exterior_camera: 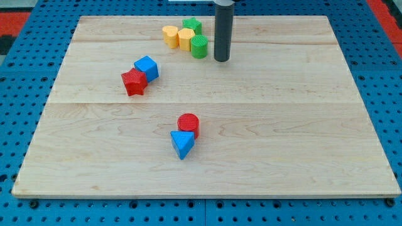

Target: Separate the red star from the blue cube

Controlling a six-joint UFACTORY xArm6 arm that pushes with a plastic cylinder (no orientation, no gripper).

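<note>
The red star (133,81) lies left of the board's middle, touching the blue cube (147,67), which sits at its upper right. My tip (222,60) is the lower end of the dark rod, near the view's top centre. It stands well to the right of both blocks, apart from them, and just right of a green cylinder (199,46).
A cluster sits at the top centre: a yellow block (170,35), a second yellow block (185,39), a green block (192,26) and the green cylinder. A red cylinder (188,125) touches a blue triangular block (182,144) below the middle. The wooden board (301,125) lies on a blue pegboard.
</note>
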